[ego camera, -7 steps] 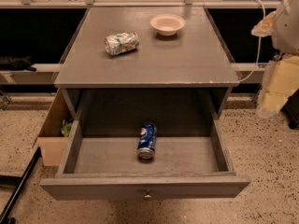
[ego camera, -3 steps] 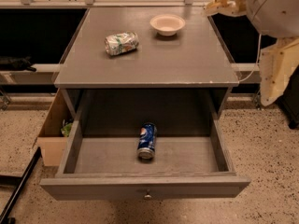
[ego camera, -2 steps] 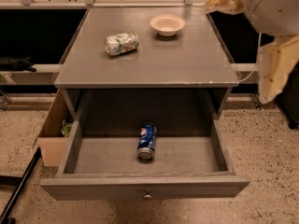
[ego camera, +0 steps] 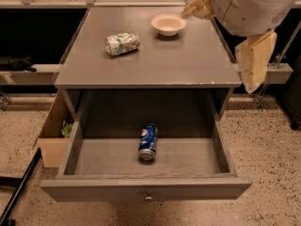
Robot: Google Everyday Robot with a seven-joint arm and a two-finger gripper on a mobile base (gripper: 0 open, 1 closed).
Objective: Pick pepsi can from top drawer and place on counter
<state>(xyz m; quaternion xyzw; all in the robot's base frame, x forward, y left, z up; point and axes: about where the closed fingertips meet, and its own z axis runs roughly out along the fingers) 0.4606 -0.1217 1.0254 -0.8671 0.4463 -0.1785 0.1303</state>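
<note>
A: Position of pepsi can (ego camera: 147,142)?
B: Lower centre of frame, lying on its side inside the open top drawer (ego camera: 146,188).
A: Position of claw (ego camera: 189,12)?
B: Upper right of frame, over the desk (ego camera: 155,62), just beside the bowl (ego camera: 168,24).

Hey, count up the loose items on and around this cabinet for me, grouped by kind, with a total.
Cans: 2 (pepsi can in the top drawer, green-and-white dented can on the counter)
Bowls: 1 (pale bowl on the counter)
Boxes: 1 (cardboard box on the floor, left of the drawer)
Total: 4
End effector: above the counter's back right corner, near the bowl.
</note>
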